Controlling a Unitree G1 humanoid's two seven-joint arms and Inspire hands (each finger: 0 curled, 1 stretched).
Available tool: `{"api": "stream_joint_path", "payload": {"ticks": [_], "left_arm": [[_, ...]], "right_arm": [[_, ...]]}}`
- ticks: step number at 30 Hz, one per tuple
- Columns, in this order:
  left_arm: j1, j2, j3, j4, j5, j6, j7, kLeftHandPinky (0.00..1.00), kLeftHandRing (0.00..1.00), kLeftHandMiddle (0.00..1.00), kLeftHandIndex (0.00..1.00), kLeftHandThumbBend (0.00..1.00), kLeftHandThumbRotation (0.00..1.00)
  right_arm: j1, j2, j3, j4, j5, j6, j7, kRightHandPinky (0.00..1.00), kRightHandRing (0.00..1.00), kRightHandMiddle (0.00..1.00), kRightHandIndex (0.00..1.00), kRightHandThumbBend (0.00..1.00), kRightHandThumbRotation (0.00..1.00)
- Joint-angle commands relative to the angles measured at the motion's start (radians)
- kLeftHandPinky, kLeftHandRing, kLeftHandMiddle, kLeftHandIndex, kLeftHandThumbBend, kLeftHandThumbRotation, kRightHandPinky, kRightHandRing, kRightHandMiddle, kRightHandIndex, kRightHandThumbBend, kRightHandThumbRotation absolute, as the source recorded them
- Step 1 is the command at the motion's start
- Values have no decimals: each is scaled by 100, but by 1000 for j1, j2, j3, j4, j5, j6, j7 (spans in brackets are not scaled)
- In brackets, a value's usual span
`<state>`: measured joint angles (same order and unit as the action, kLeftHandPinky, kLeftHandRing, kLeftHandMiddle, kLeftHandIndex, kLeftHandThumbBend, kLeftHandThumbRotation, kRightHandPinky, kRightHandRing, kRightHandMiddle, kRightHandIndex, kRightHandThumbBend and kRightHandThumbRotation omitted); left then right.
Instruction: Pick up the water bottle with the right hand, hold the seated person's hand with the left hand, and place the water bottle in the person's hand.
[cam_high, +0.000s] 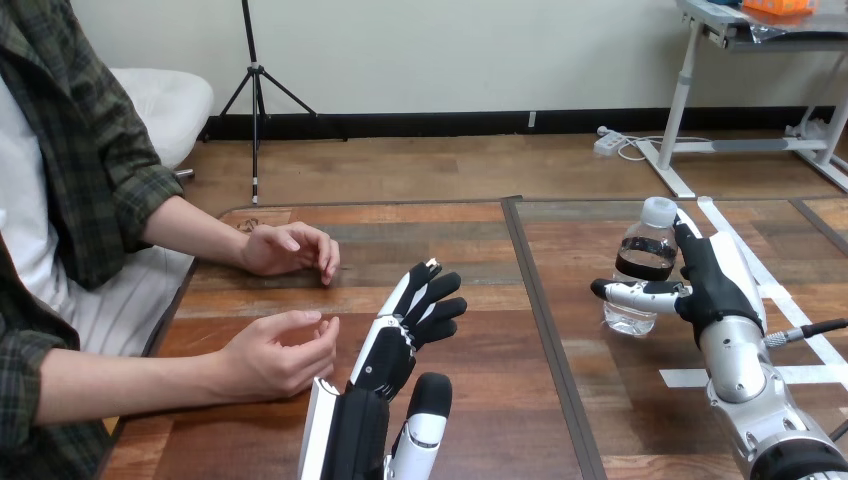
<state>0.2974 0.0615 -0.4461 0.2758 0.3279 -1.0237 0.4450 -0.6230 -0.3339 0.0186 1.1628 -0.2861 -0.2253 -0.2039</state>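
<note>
A clear water bottle (642, 262) with a white cap and a dark label band stands upright on the right half of the wooden table. My right hand (712, 285) is opening around it, thumb across its front and fingers behind it. My left hand (386, 362) is open at the table's front centre, fingers pointing away from me. It lies just right of the person's nearer hand (278, 356), which hovers with loosely curled fingers; a small gap separates them. The person's farther hand (291, 249) rests on the table further back.
A dark seam (545, 330) runs front to back between the two table halves. White tape strips (790, 312) mark the surface at the right, near my right arm. The table's left edge (175, 300) lies by the person's lap.
</note>
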Motion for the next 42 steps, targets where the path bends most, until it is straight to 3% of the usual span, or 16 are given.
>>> {"api": "stream_joint_path", "payload": {"ticks": [1,12,25,34,42], "left_arm": [[16,-97,22,-26,8,-19,10,77,81,85,90,45,94],[23,-98,14,-29,-1,-10,8,76,80,85,90,45,94],[27,-101,15,-29,7,-9,14,77,81,85,90,45,95],[27,-102,18,-26,14,-14,19,77,81,85,90,46,96],[27,-101,15,-21,8,-20,18,78,81,86,90,47,95]], "right_arm": [[-106,-33,1,18,3,-41,-2,92,99,99,96,75,3],[-120,-30,6,65,0,-56,3,92,96,97,94,74,2],[-134,-30,31,100,-22,-46,-13,88,93,94,92,75,9],[-141,-13,0,111,19,-42,-6,85,89,92,90,77,9],[-141,9,-61,111,105,-51,27,81,86,91,88,76,6]]}}
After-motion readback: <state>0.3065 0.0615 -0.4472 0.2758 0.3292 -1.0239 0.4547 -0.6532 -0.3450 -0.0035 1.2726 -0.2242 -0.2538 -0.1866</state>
